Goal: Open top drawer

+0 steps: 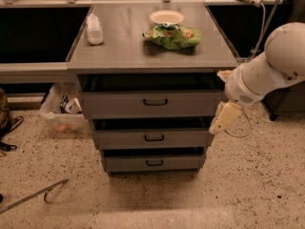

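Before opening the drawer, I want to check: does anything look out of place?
A bottle lies on its side on the cabinet top, and a metal rod lies on the floor at left. The claw hangs at the right end of the top drawer.

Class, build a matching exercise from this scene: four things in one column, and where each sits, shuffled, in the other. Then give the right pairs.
Column one
1. top drawer
2. end effector
3. green snack bag
4. white bottle

Column two
A. lying on the left side of the cabinet top
B. beside the cabinet's right front corner, away from every handle
C. directly beneath the cabinet top
D. just in front of the white bowl

Pairs: 1-C, 2-B, 3-D, 4-A
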`<action>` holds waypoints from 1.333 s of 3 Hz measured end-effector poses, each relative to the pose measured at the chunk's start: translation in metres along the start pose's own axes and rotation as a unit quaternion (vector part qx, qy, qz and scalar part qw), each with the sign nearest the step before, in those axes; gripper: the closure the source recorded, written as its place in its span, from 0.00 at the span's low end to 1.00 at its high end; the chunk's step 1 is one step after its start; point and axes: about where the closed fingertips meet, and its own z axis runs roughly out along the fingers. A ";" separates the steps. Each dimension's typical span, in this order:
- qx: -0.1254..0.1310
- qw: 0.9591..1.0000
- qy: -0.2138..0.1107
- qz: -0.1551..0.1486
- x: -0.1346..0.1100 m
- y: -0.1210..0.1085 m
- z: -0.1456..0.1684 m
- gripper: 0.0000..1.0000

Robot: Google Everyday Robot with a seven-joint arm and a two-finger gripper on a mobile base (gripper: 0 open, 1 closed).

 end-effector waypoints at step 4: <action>-0.041 0.992 -0.113 -0.028 -0.070 -0.002 0.145 0.00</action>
